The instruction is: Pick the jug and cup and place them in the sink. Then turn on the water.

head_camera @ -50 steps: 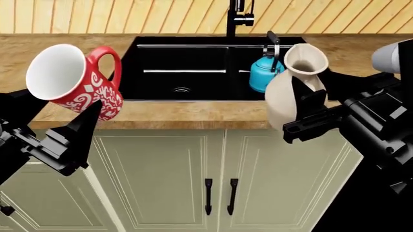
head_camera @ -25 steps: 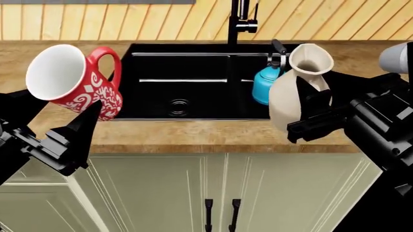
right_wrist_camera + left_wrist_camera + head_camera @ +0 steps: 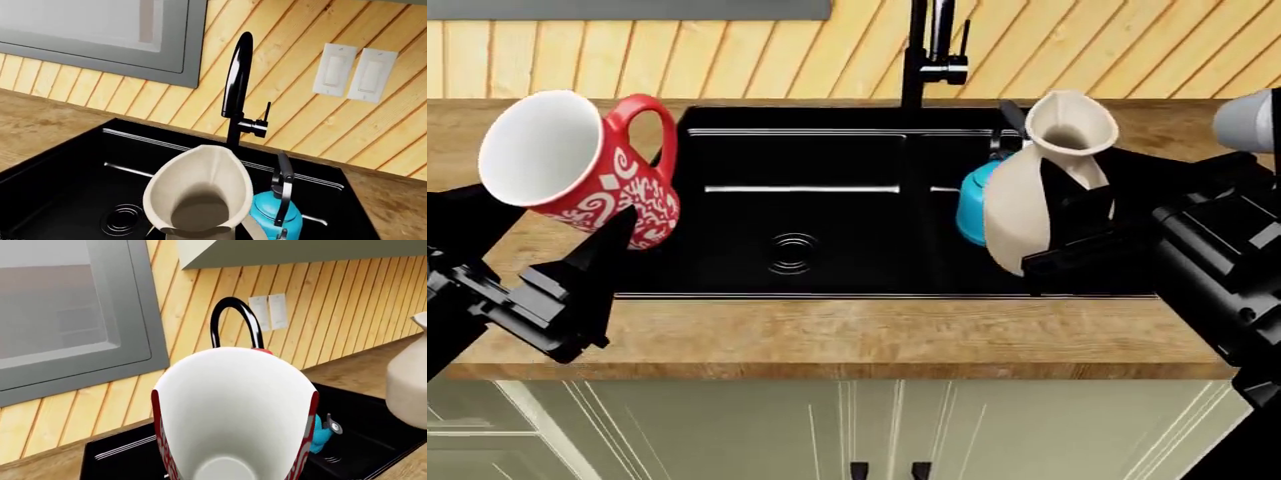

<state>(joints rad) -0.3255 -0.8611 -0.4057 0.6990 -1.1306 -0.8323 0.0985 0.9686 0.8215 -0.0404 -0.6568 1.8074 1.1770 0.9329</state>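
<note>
My left gripper [image 3: 607, 255] is shut on the red floral cup [image 3: 577, 165], tilted, held above the counter left of the sink; its white inside fills the left wrist view [image 3: 233, 415]. My right gripper [image 3: 1068, 235] is shut on the cream jug [image 3: 1034, 190], upright, over the sink's right basin; its mouth shows in the right wrist view [image 3: 200, 200]. The black double sink [image 3: 801, 170] lies between the arms. The black faucet [image 3: 928, 50] stands behind it. No water stream shows.
A blue kettle [image 3: 977, 200] sits in the right basin just behind the jug, also in the right wrist view [image 3: 273, 210]. The wooden counter [image 3: 827, 340] borders the sink. Plank wall, a window frame [image 3: 100, 45] and wall switches [image 3: 350, 70] are behind.
The view has moved forward towards the counter; the sink now lies closer and lower in view. Both grippers keep their holds, the jug now over the right basin.
</note>
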